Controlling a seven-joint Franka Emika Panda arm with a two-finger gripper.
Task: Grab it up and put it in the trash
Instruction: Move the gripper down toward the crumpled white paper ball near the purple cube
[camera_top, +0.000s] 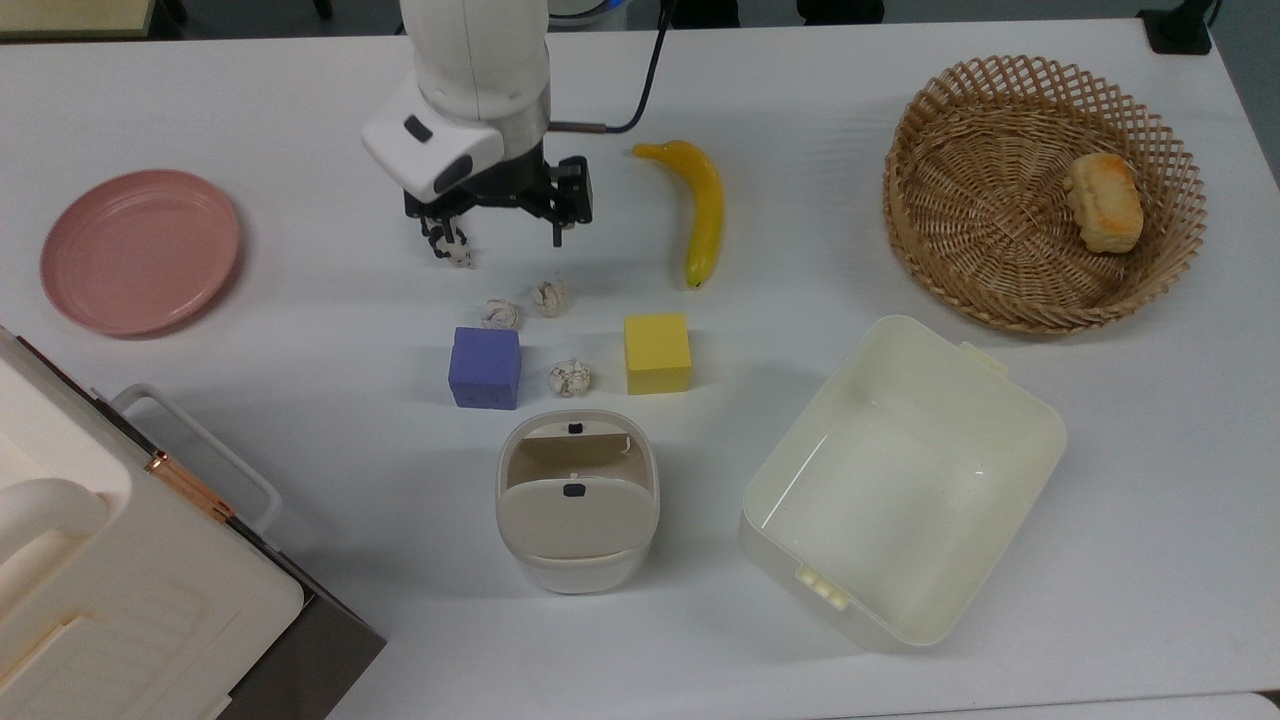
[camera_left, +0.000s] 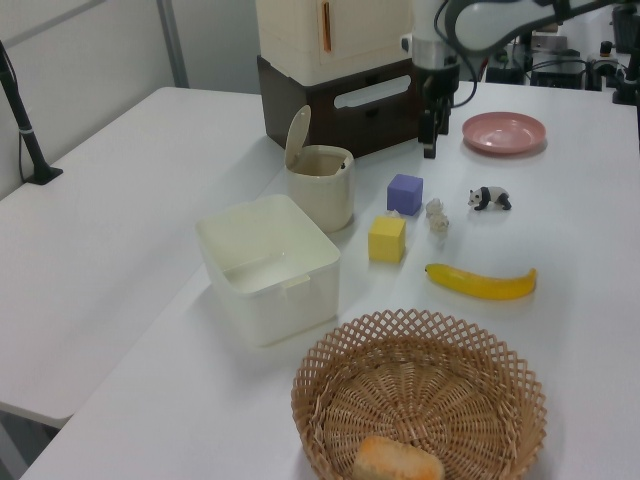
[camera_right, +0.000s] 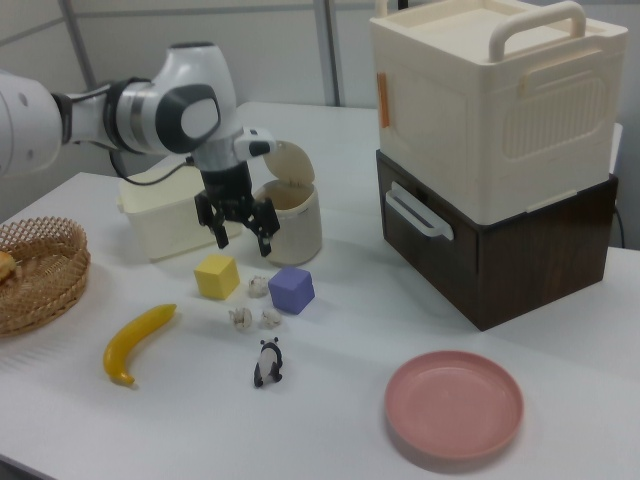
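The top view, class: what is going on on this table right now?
A robot arm's gripper hovers open and empty above the table, close to the toy panda. Below it in the top view lie three paper wads. The small roundish wad by the purple cube is not yet picked up. The bin stands beyond the cubes with its flap lid up.
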